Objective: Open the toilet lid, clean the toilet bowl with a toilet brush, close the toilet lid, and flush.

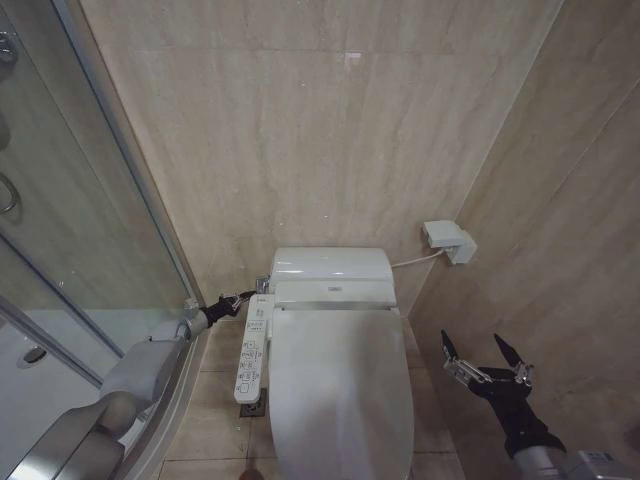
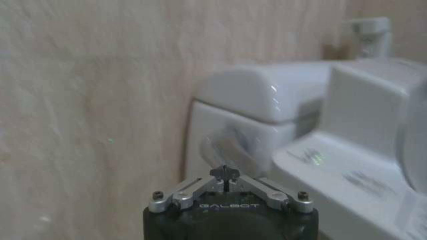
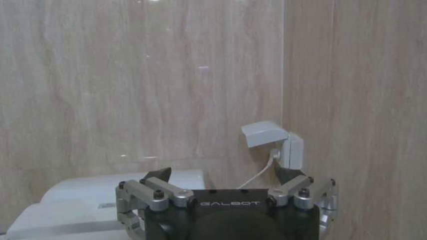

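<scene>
Reaching past the remote panel [image 1: 253,350], our left pincer [image 1: 243,297], fingers together, sits beside the bidet-seat unit [image 1: 332,277]. We hold the right pincer [image 1: 484,356] apart, right of the closed toilet lid [image 1: 340,395].

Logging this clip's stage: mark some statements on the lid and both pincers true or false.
1. The toilet lid is raised against the wall. False: it lies closed over the bowl.
2. The left pincer is shut, near the remote panel. True.
3. The right pincer grips the lid. False: it is open, beside the toilet, holding nothing.
4. A wall socket sits right of the bidet-seat unit. True.
</scene>
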You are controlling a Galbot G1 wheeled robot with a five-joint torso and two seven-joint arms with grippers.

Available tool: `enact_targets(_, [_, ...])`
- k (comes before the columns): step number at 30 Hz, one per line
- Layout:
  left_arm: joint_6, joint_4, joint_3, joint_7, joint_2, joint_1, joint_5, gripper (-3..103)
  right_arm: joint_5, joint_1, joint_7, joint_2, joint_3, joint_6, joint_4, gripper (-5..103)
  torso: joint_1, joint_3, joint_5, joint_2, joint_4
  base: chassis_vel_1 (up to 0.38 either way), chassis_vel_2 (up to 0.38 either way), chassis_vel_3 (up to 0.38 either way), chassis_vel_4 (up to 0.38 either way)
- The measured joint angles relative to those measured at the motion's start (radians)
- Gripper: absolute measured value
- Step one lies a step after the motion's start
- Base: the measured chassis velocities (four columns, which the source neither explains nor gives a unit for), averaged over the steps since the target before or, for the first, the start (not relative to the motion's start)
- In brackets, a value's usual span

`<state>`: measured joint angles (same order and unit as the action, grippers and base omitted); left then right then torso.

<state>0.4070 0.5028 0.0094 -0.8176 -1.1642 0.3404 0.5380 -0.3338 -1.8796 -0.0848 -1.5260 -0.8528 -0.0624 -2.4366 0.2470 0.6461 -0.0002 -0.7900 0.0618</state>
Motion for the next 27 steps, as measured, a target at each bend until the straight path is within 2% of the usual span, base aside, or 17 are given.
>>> enact_targets(1, [0.0,0.0,0.0,0.0,0.0,0.0,0.0,0,0.0,0.0,0.0,0.0,0.0,0.0,0.0,100,0.0,0.0,0.0,0.0,0.0,0.0,0.0,0.0,0.0])
enact_targets(3, [-0.004,0.086,-0.002,0.09,0.008,0.028,0.028,0,0.0,0.0,0.0,0.0,0.0,0.0,0.0,100,0.0,0.0,0.0,0.0,0.0001,0.0,0.0,0.0,0.0])
enact_targets(4, [-0.012,0.14,-0.005,0.155,0.014,0.047,0.039,0,0.0,0.0,0.0,0.0,0.0,0.0,0.0,100,0.0,0.0,0.0002,0.0,0.0005,0.0,0.0,0.0,0.0])
enact_targets(5, [-0.012,0.14,-0.005,0.155,0.014,0.047,0.039,0,0.0,0.0,0.0,0.0,0.0,0.0,0.0,100,0.0,0.0,0.0002,0.0,0.0005,0.0,0.0,0.0,0.0])
enact_targets(8, [-0.029,0.295,-0.029,0.367,0.019,0.106,0.047,0,0.0,0.0,0.0,0.0,0.0,0.0,0.0,100,0.0,0.0,0.0003,0.0,0.0003,0.0,0.0,0.0,0.0])
enact_targets(9, [-0.029,0.295,-0.029,0.367,0.019,0.106,0.047,0,0.0,0.0,0.0,0.0,0.0,0.0,0.0,100,0.0,0.0,0.0003,0.0,0.0003,0.0,0.0,0.0,0.0])
enact_targets(10, [-0.049,0.359,-0.042,0.495,0.016,0.135,0.032,0,0.0,0.0,0.0,0.0,0.0,0.0,0.0,100,0.0,0.0,0.0003,0.0,0.0002,0.0,0.0,0.0,0.0])
enact_targets(11, [-0.074,0.407,-0.047,0.596,0.014,0.155,0.018,0,0.0,0.0,0.0,0.0,0.0,0.0,0.0,100,0.0,0.0,0.0002,0.0,-0.0001,0.0,0.0,0.0,0.0])
enact_targets(12, [-0.136,0.506,-0.056,0.746,0.011,0.193,0.006,0,0.0,0.0,0.0,0.0,0.0,0.0,0.0,100,0.0,0.0,0.0001,0.0,-0.0001,0.0,0.0,0.0,0.0])
enact_targets(13, [-0.136,0.506,-0.056,0.746,0.011,0.193,0.006,0,0.0,0.0,0.0,0.0,0.0,0.0,0.0,100,0.0,0.0,0.0001,0.0,-0.0001,0.0,0.0,0.0,0.0])
enact_targets(16, [-0.248,0.692,-0.072,0.967,0.007,0.27,0.023,0,0.0,0.0,0.0,0.0,0.0,0.0,0.0,100,0.0,0.0,0.0003,0.0,0.0005,0.0,0.0,0.0,0.0])
enact_targets(17, [-0.248,0.692,-0.072,0.967,0.007,0.27,0.023,0,0.0,0.0,0.0,0.0,0.0,0.0,0.0,100,0.0,0.0,0.0003,0.0,0.0005,0.0,0.0,0.0,0.0])
enact_targets(19, [-0.279,0.791,-0.087,1.064,0.013,0.318,0.021,0,0.0,0.0,0.0,0.0,0.0,0.0,0.0,100,0.0,0.0,0.0002,0.0,0.0003,0.0,0.0,0.0,0.0])
enact_targets(20, [-0.279,0.791,-0.087,1.064,0.013,0.318,0.021,0,0.0,0.0,0.0,0.0,0.0,0.0,0.0,100,0.0,0.0,0.0002,0.0,0.0003,0.0,0.0,0.0,0.0])
enact_targets(21, [-0.299,0.851,-0.095,1.109,0.026,0.348,0.021,0,0.0,0.0,0.0,0.0,0.0,0.0,0.0,100,0.0,0.0,0.0002,0.0,-0.0004,0.0,0.0,0.0,0.0])
enact_targets(23, [-0.321,0.932,-0.105,1.154,0.053,0.382,0.03,0,0.0,0.0,0.0,0.0,0.0,0.0,0.0,100,0.0,0.0,0.0002,0.0,0.0,0.0,0.0,0.0,0.0])
enact_targets(27, [-0.345,1.023,-0.125,1.174,0.107,0.436,0.039,0,0.0,0.0,0.0,0.0,0.0,0.0,0.0,100,0.0,0.0,0.0,0.0,0.0002,0.0,0.0,0.0,0.0])
